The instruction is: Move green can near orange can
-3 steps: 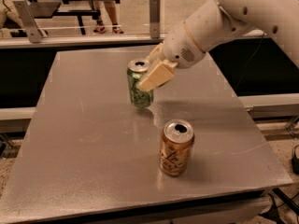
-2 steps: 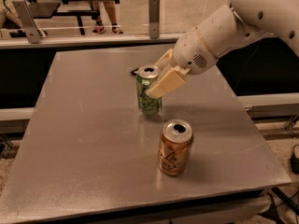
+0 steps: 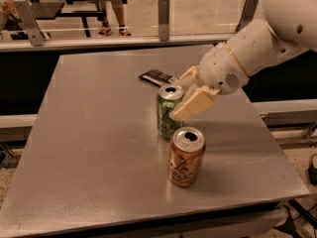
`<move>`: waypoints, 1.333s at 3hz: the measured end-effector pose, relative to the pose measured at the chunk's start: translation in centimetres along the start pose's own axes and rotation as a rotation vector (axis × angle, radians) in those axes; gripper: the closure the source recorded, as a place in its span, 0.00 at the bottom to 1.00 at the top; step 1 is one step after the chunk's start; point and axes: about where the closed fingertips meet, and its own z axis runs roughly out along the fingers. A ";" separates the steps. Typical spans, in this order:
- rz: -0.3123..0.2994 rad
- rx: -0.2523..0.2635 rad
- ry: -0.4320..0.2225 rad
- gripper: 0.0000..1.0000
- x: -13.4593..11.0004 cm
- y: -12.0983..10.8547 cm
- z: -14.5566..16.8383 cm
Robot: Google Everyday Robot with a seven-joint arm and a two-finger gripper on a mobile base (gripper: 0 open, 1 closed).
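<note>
The green can (image 3: pixel 167 114) stands upright on the grey table (image 3: pixel 99 152), just behind and slightly left of the orange can (image 3: pixel 185 157), with a small gap between them. My gripper (image 3: pixel 178 98) reaches in from the right and is shut on the green can near its top. One tan finger (image 3: pixel 194 104) lies across the can's right front, and the other finger (image 3: pixel 186 76) is behind it. The orange can stands upright and free near the table's front.
A flat dark packet (image 3: pixel 157 77) lies on the table just behind the green can. A glass barrier with metal posts (image 3: pixel 164 11) runs along the table's far edge. The table's right edge (image 3: pixel 277 148) is close to the arm.
My gripper has carried the green can forward and to the right, from the table's middle to a spot right behind the orange can. The orange can has not moved.
</note>
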 end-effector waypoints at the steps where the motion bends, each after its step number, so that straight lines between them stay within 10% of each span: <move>1: -0.025 -0.013 0.000 1.00 0.6 1.3 -0.4; 4: -0.030 -0.015 -0.004 0.26 3.3 2.0 -1.6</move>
